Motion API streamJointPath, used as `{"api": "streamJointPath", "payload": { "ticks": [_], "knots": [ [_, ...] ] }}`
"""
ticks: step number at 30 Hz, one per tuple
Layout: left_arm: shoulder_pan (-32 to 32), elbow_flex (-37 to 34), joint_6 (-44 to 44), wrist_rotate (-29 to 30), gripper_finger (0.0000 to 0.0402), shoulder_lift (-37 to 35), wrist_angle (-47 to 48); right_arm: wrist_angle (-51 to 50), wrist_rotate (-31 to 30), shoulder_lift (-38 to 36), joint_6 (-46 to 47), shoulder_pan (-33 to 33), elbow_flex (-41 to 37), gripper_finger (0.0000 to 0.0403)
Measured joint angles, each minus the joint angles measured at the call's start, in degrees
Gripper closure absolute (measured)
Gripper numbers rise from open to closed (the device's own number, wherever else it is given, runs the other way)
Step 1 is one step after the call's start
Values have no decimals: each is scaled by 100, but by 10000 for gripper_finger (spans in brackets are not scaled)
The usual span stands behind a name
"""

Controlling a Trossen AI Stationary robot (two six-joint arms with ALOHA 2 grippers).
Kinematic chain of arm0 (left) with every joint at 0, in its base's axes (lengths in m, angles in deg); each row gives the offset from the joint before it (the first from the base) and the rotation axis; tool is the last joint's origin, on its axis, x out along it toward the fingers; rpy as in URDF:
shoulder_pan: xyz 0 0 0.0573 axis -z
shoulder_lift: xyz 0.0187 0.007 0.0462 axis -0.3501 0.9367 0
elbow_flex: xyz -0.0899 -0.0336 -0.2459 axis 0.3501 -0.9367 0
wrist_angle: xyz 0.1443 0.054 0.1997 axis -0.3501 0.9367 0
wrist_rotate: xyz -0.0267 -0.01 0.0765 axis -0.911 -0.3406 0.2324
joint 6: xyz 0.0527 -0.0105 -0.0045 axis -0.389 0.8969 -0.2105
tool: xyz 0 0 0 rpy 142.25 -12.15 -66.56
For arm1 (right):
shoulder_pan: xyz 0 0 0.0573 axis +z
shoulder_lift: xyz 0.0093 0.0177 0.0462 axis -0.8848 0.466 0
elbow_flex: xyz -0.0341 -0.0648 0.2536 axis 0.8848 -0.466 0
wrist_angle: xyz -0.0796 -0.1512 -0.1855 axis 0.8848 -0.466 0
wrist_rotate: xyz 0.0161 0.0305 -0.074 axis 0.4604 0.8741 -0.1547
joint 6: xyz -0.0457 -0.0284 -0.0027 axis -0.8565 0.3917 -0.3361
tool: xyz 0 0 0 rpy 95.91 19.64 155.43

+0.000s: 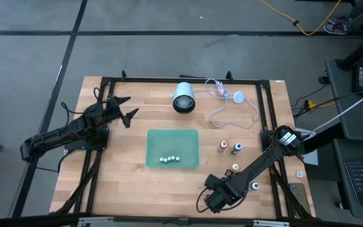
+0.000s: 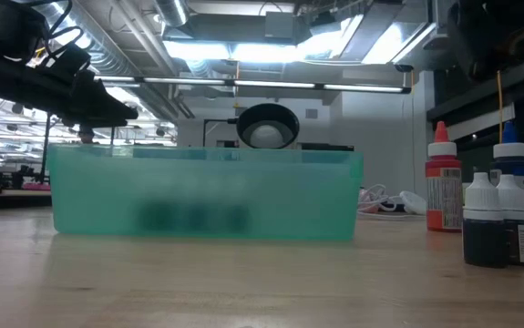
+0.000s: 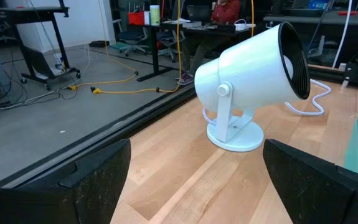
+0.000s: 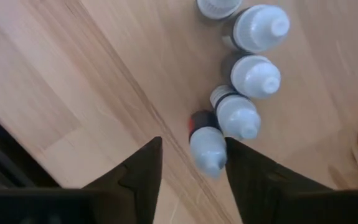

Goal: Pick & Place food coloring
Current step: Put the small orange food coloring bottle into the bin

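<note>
In the high view's lower right, the right gripper [image 1: 214,197] hangs over a cluster of food coloring bottles [image 4: 244,93] standing near the table's [image 1: 124,183] front edge. Its fingers [image 4: 142,168] are spread, with the nearest white-capped bottle [image 4: 207,148] between their tips. The left gripper [image 1: 125,108], fingers apart, waits at upper left, facing the white lamp [image 3: 253,74]. The green tray [image 1: 153,146] sits centre.

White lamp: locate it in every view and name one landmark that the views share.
High view: the white lamp stands mid-table at the far edge, beyond the green tray.
Low view: centre, showing above the tray's far wall.
Left wrist view: large, right of centre, on the wood.
Right wrist view: not in it; only food coloring bottles.
Shared landmark: the green tray, seen in the high and low views.
</note>
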Motion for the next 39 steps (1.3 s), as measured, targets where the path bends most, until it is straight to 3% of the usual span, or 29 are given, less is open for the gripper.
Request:
{"api": "streamJointPath", "payload": {
  "ticks": [19, 23, 27, 33, 39],
  "knots": [
    [1, 0, 0, 0, 41, 2, 0, -7, -207, 2, -41, 0, 2, 330],
    [-1, 0, 0, 0, 41, 0, 0, -101, 14, 8, -170, 2, 78, 333],
    [0, -2, 0, 0, 41, 0, 0, -612, 172, 13, -483, 47, 546, 321],
    [1, -1, 0, 0, 41, 0, 0, -1527, 197, 13, -1543, 39, 1647, 336],
    [1, -2, 0, 0, 41, 0, 0, -2278, 202, 13, -2367, -341, 2465, 329]
  ]
}}
